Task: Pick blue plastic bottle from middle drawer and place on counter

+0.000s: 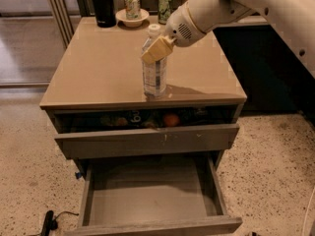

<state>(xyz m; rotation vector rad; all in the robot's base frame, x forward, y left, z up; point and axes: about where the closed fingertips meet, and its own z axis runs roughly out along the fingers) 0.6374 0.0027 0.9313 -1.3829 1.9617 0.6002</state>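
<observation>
The blue plastic bottle (pixel 154 77) stands upright on the counter (pixel 98 68), near its front edge and right of the middle. Its white cap shows at the top. My gripper (pixel 157 49) is at the bottle's neck and shoulder, reaching in from the upper right on the white arm. The middle drawer (pixel 152 198) is pulled wide open below, and its grey floor is bare.
The drawer above (pixel 147 140) is slightly open, with oranges and cans inside. A black flask (pixel 102 4), a bowl holding a can (pixel 132 14) and another can (pixel 165 6) stand at the counter's back. A dark cabinet is on the right. A cable (pixel 49 221) lies on the floor.
</observation>
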